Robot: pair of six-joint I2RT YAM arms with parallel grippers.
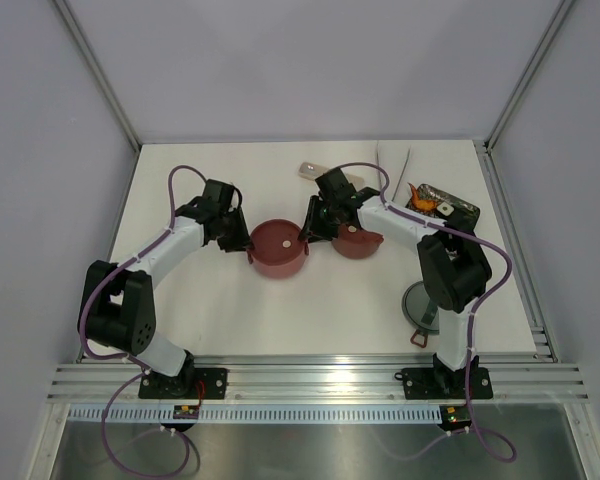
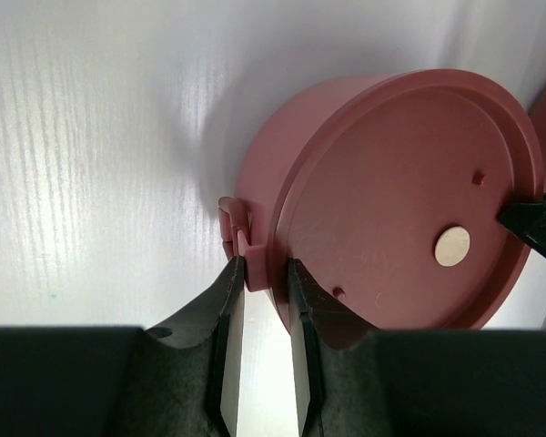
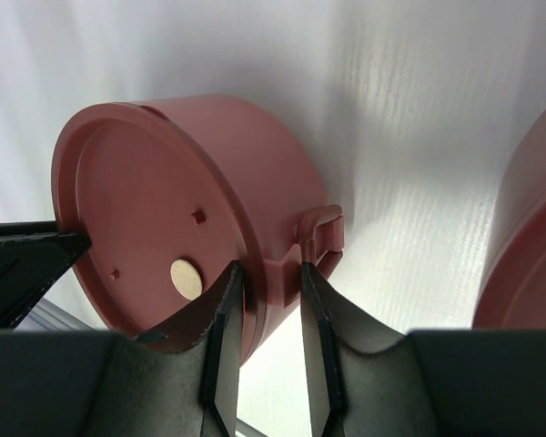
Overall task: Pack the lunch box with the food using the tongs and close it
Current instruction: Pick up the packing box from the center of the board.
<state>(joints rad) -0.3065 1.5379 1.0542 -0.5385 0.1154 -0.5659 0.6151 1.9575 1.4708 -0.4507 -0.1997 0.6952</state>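
A maroon lunch box bowl with its flat lid on stands mid-table between both grippers. My left gripper is shut on its left rim. In the left wrist view one finger presses the side lug and the other lies on the lid. My right gripper is shut on the opposite rim, its jaws straddling the lid edge and lug. A second maroon bowl sits just right of it. Orange food lies on the black tray. The thin silver tongs lie at the back.
The black tray stands at the back right. The grey top lid with a red latch lies by the right arm's base. A beige cutlery case lies at the back centre. The second bowl is close to my right gripper.
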